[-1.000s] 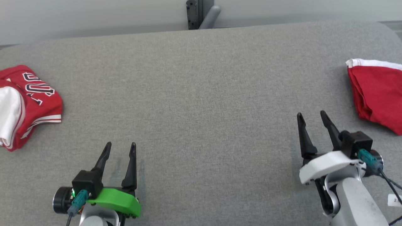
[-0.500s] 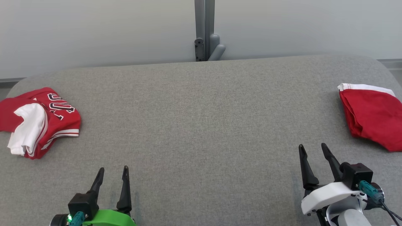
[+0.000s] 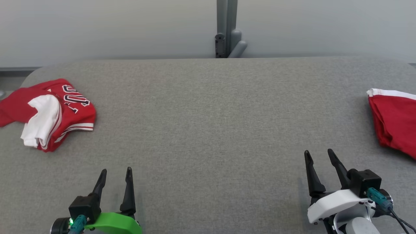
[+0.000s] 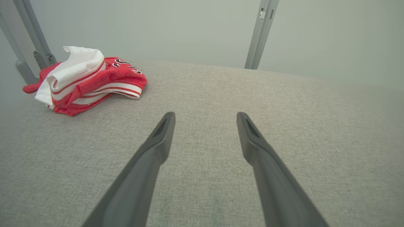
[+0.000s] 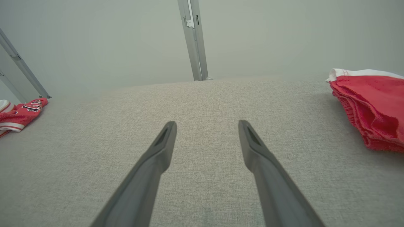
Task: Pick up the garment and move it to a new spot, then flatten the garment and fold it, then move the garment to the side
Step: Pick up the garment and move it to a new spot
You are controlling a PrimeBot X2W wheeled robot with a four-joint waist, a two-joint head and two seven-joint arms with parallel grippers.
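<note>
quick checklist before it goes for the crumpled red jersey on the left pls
1. Left tool open, holding nothing: ok.
2. Right tool open, holding nothing: ok.
3. Crumpled red and white lettered jersey lies free on the grey fabric surface, apart from both tools: ok.
4. Middle of the surface has room for flattening: ok.
5. Folded red garment with a white band sits far right, away from the middle: ok.
6. A single-layer edge of the jersey to grasp: cannot tell, the layers are bunched.
</note>
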